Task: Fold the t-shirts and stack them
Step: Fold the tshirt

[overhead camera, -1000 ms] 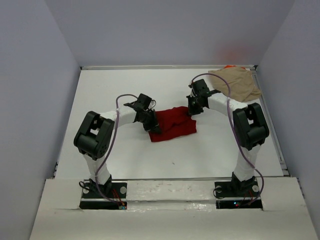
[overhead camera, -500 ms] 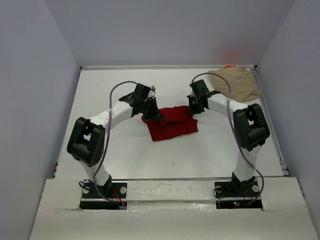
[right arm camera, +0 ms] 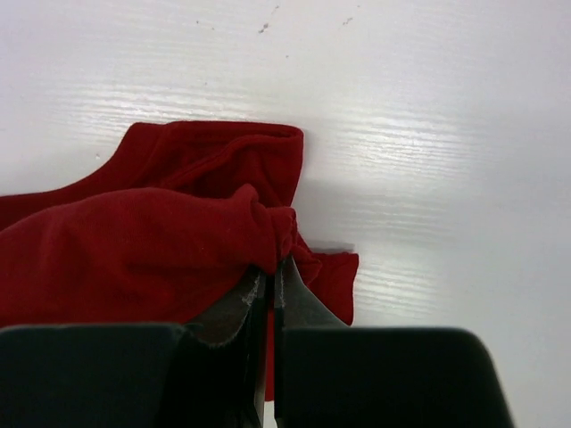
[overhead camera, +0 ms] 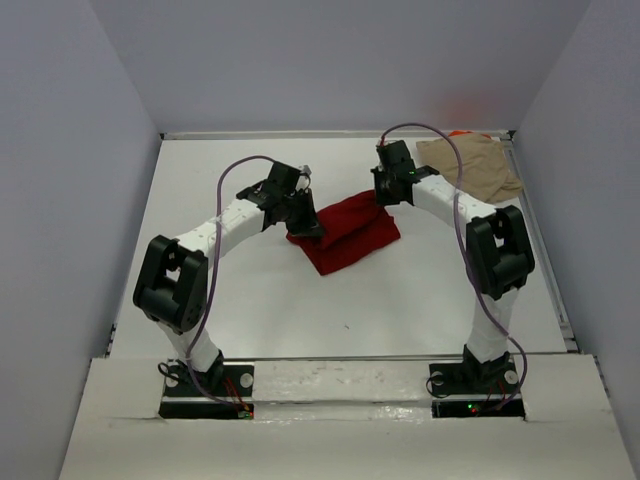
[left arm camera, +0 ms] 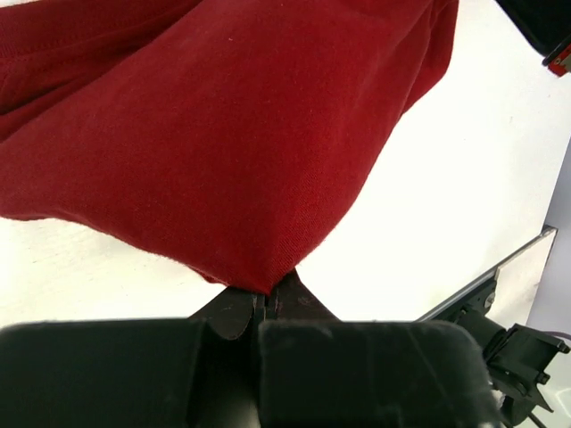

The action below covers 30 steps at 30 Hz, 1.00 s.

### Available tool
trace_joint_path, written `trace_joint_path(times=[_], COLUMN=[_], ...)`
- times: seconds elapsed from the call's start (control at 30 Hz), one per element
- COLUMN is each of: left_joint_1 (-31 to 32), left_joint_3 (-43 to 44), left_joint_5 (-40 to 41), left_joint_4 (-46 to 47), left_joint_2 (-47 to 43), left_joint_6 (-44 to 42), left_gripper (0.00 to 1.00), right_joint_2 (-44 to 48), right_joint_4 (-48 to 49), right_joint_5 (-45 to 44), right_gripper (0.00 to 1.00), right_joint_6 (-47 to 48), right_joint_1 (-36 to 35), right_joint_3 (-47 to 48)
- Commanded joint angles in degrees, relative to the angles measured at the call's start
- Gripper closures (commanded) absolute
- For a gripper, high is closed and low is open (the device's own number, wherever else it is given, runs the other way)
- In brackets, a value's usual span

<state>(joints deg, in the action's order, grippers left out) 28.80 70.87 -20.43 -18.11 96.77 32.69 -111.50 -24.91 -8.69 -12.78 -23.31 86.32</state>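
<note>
Dark red cloth sits near the middle of the white desk. This is the dark red shirt, bunched into a rough folded shape, with its near part lying on the desk and two of its far corners held.

The left hand is at the shirt's left corner, its fingers pressed together on a pinch of fabric. In the left wrist view the cloth fans out from that pinch in a broad, fairly smooth sheet.

The right hand is at the shirt's far right corner, and it too is pressed together on the fabric. The right wrist view shows a gathered knot of red cloth caught between the two fingertips, with a folded edge of the shirt lying on the desk just beyond it.

The two hands are apart, with the shirt spanning between them. The right hand is farther from the arm bases than the left.

The tan shirt lies folded fairly flat in the far right corner of the desk, well apart from the red one and touched by neither hand. A sliver of orange cloth peeks out at its far edge, by the back rim of the desk.
</note>
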Motion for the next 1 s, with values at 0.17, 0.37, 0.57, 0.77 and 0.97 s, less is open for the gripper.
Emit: trace_joint_path(times=[0.17,0.37,0.57,0.77,0.97], left_joint_1=[-1.29,-1.37,-1.37,-1.20,-0.32], left_joint_3=[2.43,2.52,2.52,3.04,7.08], left_joint_5=[0.30,-0.40,-2.77,-3.75,2.40], left_joint_4=[-1.32,-1.40,-0.88,-0.61,-4.20], left_joint_2=[-0.35,0.26,1.40,2.90,2.55], left_joint_6=[-1.22,-1.49,-1.57,-2.01,-3.86], left_gripper=[1.00,1.00,1.00,1.00,0.66], right_joint_2=[-3.55,-3.37,-3.02,-2.93,-1.97], right_joint_4=[0.39,-1.46,-2.43,-2.34,-2.69], right_joint_5=[1.30,4.82,2.45,-0.27,-0.10], right_gripper=[1.00,1.00,0.68,0.29,0.30], right_joint_6=[2.23,1.26,1.61,2.75,3.81], right_joint_1=[-0.07,-0.07,-0.60,-0.60,-0.60], right_joint_3=[6.84,5.87,4.12,5.69,7.63])
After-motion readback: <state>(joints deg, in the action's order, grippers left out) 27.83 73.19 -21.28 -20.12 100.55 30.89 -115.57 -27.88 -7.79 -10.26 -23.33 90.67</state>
